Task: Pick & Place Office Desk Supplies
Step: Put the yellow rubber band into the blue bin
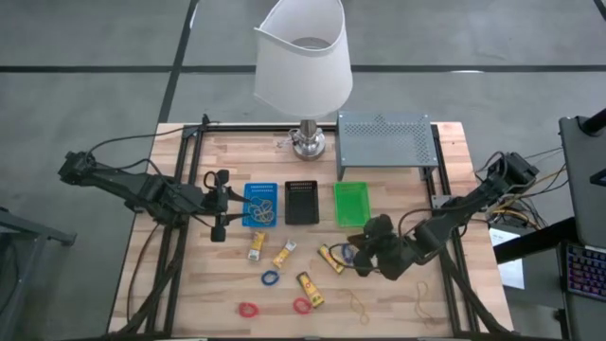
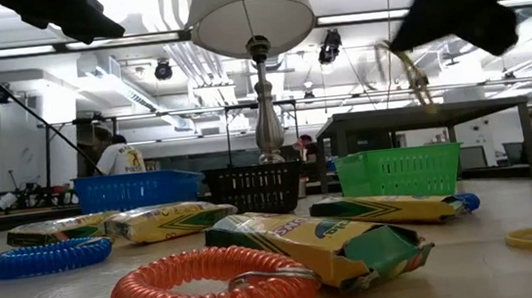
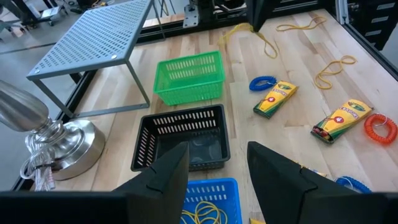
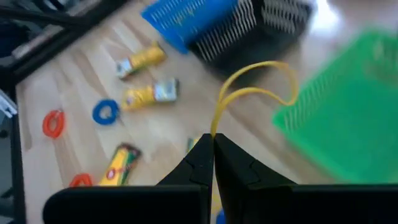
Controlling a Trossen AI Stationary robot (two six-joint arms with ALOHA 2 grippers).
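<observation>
My right gripper [image 1: 363, 254] hovers above the table, near the green tray's near end, shut on a tan rubber band [image 4: 258, 78]. In the low view the band [image 2: 413, 74] dangles in the air. My left gripper [image 1: 220, 204] is open beside the blue tray's left side, touching nothing. Several yellow packets [image 1: 283, 254] lie flat on the wood with two blue rings [image 1: 271, 278], two red rings [image 1: 248, 309] and two more rubber bands [image 1: 360, 305]. Other bands lie inside the blue tray [image 3: 208, 208]. My right gripper pinches the rubber band at one end of its loop [image 4: 216, 127] between the two shut fingertips [image 4: 200, 158]. The band is lifted clear of the table. Its free loop stands out slack beyond the fingertips, and in the low view it hangs below the gripper.
Blue [image 1: 261, 204], black [image 1: 301, 202] and green [image 1: 351, 204] trays stand in a row at mid table. Behind them are a lamp [image 1: 305, 142] with a white shade and a grey perforated shelf [image 1: 383, 140]. Metal frame rails run along both table sides.
</observation>
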